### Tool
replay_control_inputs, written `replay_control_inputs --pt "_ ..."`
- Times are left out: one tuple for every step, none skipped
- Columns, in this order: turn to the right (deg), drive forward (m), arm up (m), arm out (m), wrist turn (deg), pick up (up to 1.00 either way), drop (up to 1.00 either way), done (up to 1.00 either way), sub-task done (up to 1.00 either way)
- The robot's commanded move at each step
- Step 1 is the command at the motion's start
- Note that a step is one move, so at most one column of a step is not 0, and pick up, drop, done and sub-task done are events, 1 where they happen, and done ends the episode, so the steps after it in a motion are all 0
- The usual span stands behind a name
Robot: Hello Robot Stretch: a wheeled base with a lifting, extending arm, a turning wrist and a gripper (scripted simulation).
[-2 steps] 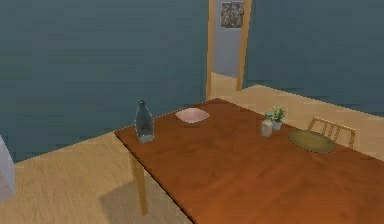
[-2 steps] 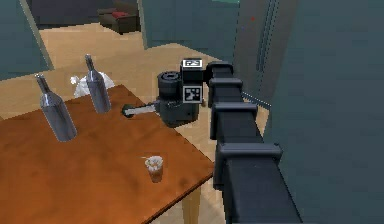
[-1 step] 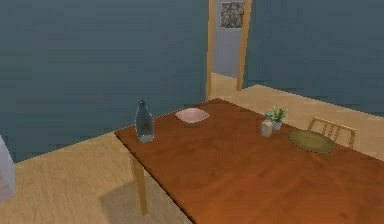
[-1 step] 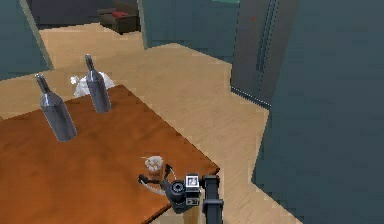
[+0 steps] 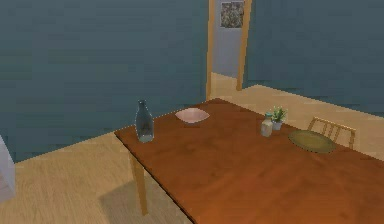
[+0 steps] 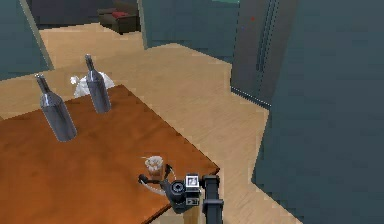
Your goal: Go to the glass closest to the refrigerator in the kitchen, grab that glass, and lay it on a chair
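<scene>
Teal walls [image 5: 90, 60] and a pale wood floor [image 5: 60, 180] surround a brown wooden desk [image 5: 240, 165]. In the forward view a doorway [image 5: 228, 50] opens behind the desk's far edge, with a framed picture [image 5: 232, 14] on the wall beyond it. In the arm side view a tall grey refrigerator [image 6: 262, 50] stands against the wall, well apart from the desk's edge there. The forward view takes in a wooden chair [image 5: 332, 130] drawn up to the desk's far right edge, and a dark glass bottle [image 5: 145, 120] upright at the desk's near left corner. The arm side view takes in two grey bottles [image 6: 60, 110], both upright near the desk's far edge. Back in the forward view, a flat green plate [image 5: 311, 141] lies just in front of the chair, and a shallow pale pink bowl [image 5: 192, 116] sits near the far edge; what the bowl contains cannot be told. A small pot holds a green leafy plant [image 5: 277, 115], with a small pale container [image 5: 266, 127] just beside it. In the arm side view the glass [image 6: 153, 165] is a small, pale, brownish see-through tumbler standing upright near the desk's corner on the refrigerator side; its contents cannot be made out. The dark arm [image 6: 212, 205] ends in the end effector [image 6: 152, 178] right at the glass, and whether it holds anything cannot be told.
</scene>
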Motion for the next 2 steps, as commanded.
replay_control_inputs --pt "0.0 0.00 0.10 0.00 0.0 0.00 0.00 0.00 0.00" --pt "0.0 0.00 0.20 0.00 0.0 0.00 0.00 0.00 0.00"
